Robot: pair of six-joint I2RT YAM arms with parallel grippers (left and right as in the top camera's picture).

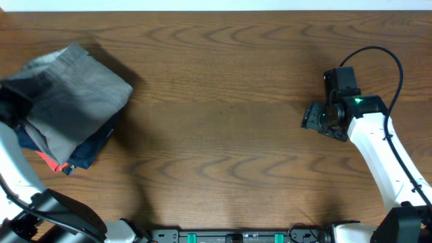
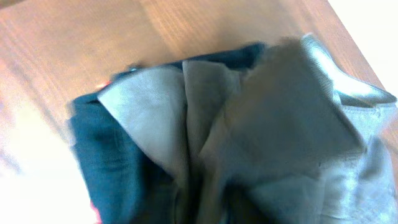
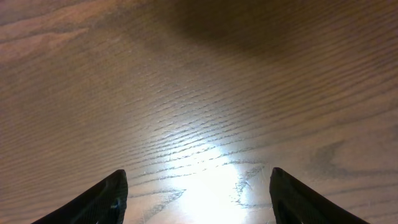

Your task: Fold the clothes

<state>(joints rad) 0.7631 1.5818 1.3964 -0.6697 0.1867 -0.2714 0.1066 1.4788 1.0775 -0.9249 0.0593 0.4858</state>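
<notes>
Right tool [image 3: 198,172] is hovering, fingers spread, over the surface [image 1: 223,101].
Left tool [image 1: 12,101], grip impossible to tell, is hanging at the edge of shorts [image 1: 77,91] lying on navy garments [image 1: 91,150].

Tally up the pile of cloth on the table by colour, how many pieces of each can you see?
grey shorts: 1
navy cloth: 1 that shows, though more may be folded underneath
red cloth: 1
Total: 3
</notes>
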